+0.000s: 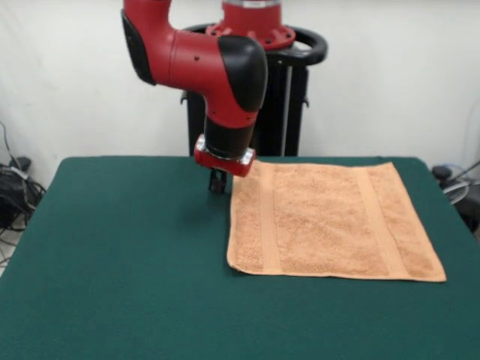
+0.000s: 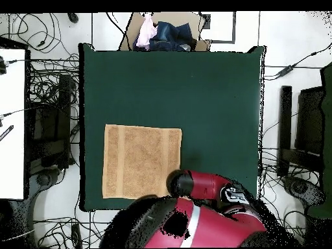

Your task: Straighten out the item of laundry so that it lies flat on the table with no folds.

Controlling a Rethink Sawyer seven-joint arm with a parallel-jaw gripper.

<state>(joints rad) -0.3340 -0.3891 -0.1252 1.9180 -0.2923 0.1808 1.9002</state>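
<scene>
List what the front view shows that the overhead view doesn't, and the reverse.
Front only: the gripper below the arm's wrist, down near the table beside the towel's far corner; I can't tell from here whether it touches. The pedestal behind the table also shows.

Overhead only: a box of clothes past the table's edge opposite the robot, cables on the floor around the table, and the towel's whole outline; the arm hides the gripper.

Both: the peach-orange towel lying flat with no visible folds on the green table.

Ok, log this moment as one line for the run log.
towel: spread flat, no folds seen | gripper: low at towel's far corner, finger state unclear | table: towel near robot-side edge
</scene>
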